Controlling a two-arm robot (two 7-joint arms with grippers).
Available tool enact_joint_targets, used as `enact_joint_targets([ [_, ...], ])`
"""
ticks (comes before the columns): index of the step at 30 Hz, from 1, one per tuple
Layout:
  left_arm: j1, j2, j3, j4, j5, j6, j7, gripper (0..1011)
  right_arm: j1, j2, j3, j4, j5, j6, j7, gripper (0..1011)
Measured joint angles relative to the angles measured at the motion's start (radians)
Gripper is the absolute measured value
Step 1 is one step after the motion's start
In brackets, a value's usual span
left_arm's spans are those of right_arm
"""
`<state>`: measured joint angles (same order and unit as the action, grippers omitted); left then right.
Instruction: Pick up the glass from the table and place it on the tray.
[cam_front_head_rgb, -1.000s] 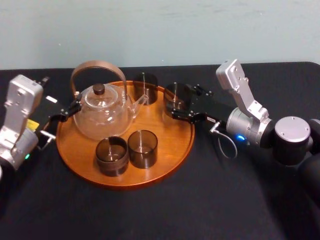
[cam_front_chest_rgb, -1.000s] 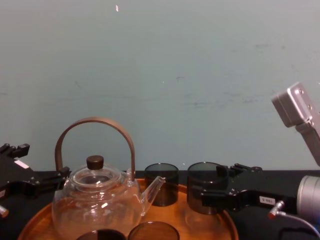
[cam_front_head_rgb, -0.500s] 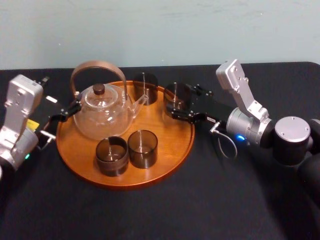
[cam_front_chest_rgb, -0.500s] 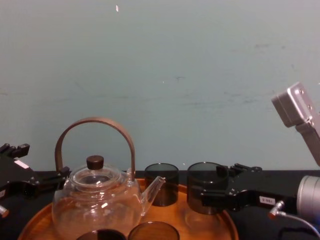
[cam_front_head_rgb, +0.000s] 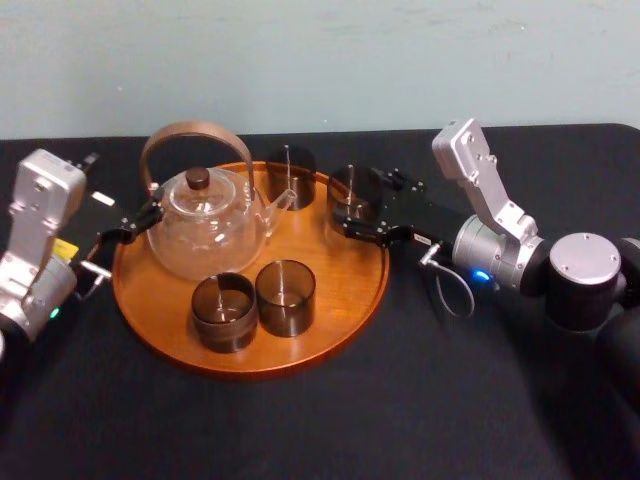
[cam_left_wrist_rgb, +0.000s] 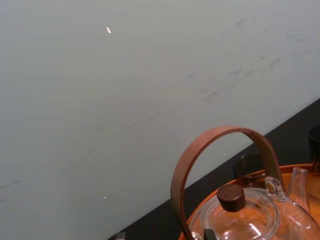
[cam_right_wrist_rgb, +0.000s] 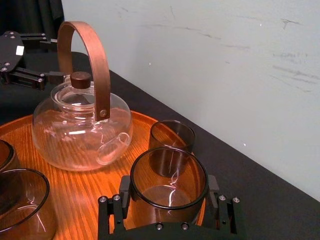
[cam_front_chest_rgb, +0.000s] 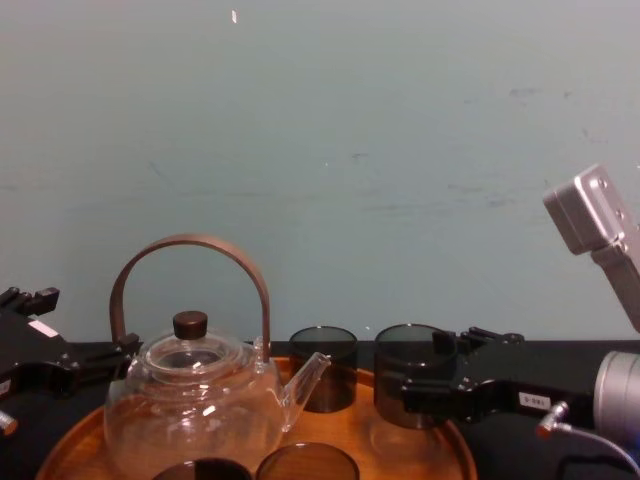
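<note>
The glass (cam_front_head_rgb: 351, 192) is a smoky dark tumbler standing upright between the fingers of my right gripper (cam_front_head_rgb: 359, 202), which is shut on it. It sits over the back right part of the round wooden tray (cam_front_head_rgb: 335, 305), just inside the rim. The right wrist view shows the glass (cam_right_wrist_rgb: 169, 176) held at both sides by the black fingers (cam_right_wrist_rgb: 116, 210). In the chest view the glass (cam_front_chest_rgb: 408, 385) is low over the tray (cam_front_chest_rgb: 85, 440); I cannot tell whether it touches the wood. My left gripper (cam_front_head_rgb: 128, 224) is parked, open, at the tray's left edge beside the teapot.
A glass teapot (cam_front_head_rgb: 205, 228) with a brown arched handle stands on the tray's back left. Three more dark glasses are on the tray: one at the back (cam_front_head_rgb: 291, 176) and two at the front (cam_front_head_rgb: 223, 311) (cam_front_head_rgb: 286, 296). The black table (cam_front_head_rgb: 450, 400) surrounds the tray.
</note>
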<state>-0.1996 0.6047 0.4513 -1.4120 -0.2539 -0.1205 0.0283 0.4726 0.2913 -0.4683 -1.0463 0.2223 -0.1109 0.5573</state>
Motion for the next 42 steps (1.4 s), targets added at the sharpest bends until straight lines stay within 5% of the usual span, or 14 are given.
enact_joint_targets([
  [10, 0.000, 0.000, 0.000, 0.000, 0.000, 0.000, 0.000, 1010, -0.003, 0.004, 0.000, -0.002, 0.012, -0.009, 0.017, 904],
  [27, 0.000, 0.000, 0.000, 0.001, 0.000, 0.000, 0.001, 1010, -0.057, 0.041, 0.009, -0.108, 0.034, 0.006, 0.004, 905],
  [42, 0.000, 0.000, 0.000, 0.000, 0.000, 0.000, 0.000, 1010, -0.036, 0.028, -0.003, -0.056, 0.038, -0.011, 0.013, 905],
])
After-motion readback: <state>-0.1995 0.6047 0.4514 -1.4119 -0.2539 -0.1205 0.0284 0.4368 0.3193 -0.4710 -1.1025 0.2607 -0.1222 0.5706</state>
